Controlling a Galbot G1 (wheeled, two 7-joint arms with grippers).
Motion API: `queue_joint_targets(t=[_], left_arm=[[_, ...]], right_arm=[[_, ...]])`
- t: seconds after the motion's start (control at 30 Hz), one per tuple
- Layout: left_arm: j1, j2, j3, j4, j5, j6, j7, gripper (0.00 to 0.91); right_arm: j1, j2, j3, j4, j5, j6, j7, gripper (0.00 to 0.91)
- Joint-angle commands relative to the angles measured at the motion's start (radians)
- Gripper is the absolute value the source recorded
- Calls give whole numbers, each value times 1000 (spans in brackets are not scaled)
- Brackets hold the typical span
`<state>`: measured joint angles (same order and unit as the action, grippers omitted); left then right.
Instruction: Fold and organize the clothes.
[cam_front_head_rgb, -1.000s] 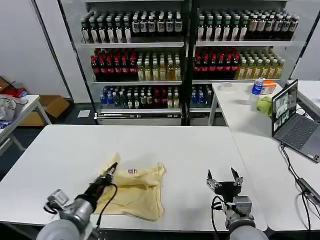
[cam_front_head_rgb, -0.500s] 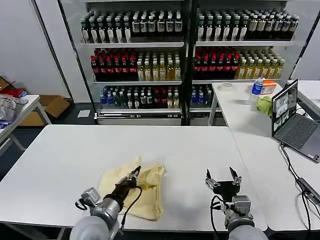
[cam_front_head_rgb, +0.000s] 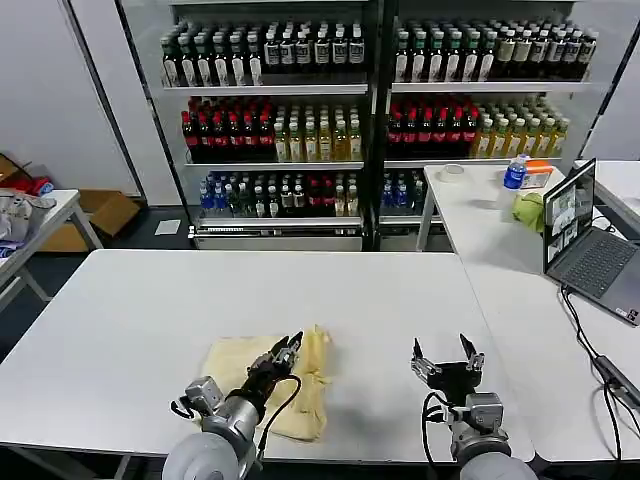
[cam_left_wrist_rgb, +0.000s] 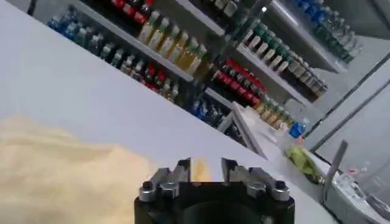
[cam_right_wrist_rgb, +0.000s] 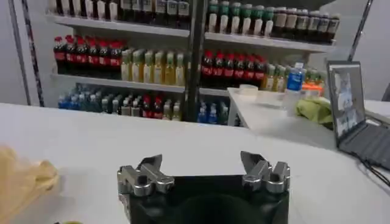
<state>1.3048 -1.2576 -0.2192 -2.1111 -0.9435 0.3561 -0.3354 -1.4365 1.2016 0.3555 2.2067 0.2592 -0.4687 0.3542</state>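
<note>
The clothes are one pale cream-yellow T-shirt (cam_front_head_rgb: 245, 378), lying folded on the white table (cam_front_head_rgb: 140, 300) near its front edge, left of centre. It also shows in the left wrist view (cam_left_wrist_rgb: 55, 164) and the right wrist view (cam_right_wrist_rgb: 21, 176). My left gripper (cam_front_head_rgb: 290, 346) is above the shirt's right edge. Its fingers stand a little apart, with a strip of yellow fabric seen between them (cam_left_wrist_rgb: 206, 165). My right gripper (cam_front_head_rgb: 448, 352) waits open and empty over bare table, right of the shirt (cam_right_wrist_rgb: 201, 159).
A second white table (cam_front_head_rgb: 500, 260) joins on the right, carrying a laptop (cam_front_head_rgb: 590, 250), a yellow-green lump (cam_front_head_rgb: 528, 210) and a blue bottle (cam_front_head_rgb: 515, 172). Shelves of drink bottles (cam_front_head_rgb: 300, 130) stand behind. A side table (cam_front_head_rgb: 30, 235) is at far left.
My left gripper has swept from the shirt's left side to its right edge, carrying the fabric over. Its fingers now look parted. The right gripper stayed still.
</note>
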Motion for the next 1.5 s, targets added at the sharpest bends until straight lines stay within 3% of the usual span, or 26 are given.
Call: queue_joint_targets(t=[0.03, 0.2, 0.4, 1.03, 1.5], left_arm=[[102, 54, -106, -153, -51, -11, 51, 907], [189, 147, -318, -159, -54, 27, 57, 907], [252, 212, -425, -88, -62, 70, 77, 907], [166, 205, -377, 150, -143, 152, 157, 907], [140, 188, -373, 173, -221, 150, 171, 907]], right_arm=[[-1, 8, -5, -1, -7, 1, 0, 907], [-8, 17, 0, 2, -13, 1, 0, 907], [-20, 24, 4, 5, -20, 1, 0, 907], [-59, 18, 44, 26, -24, 1, -4, 907], [-80, 19, 58, 43, -26, 0, -3, 907]])
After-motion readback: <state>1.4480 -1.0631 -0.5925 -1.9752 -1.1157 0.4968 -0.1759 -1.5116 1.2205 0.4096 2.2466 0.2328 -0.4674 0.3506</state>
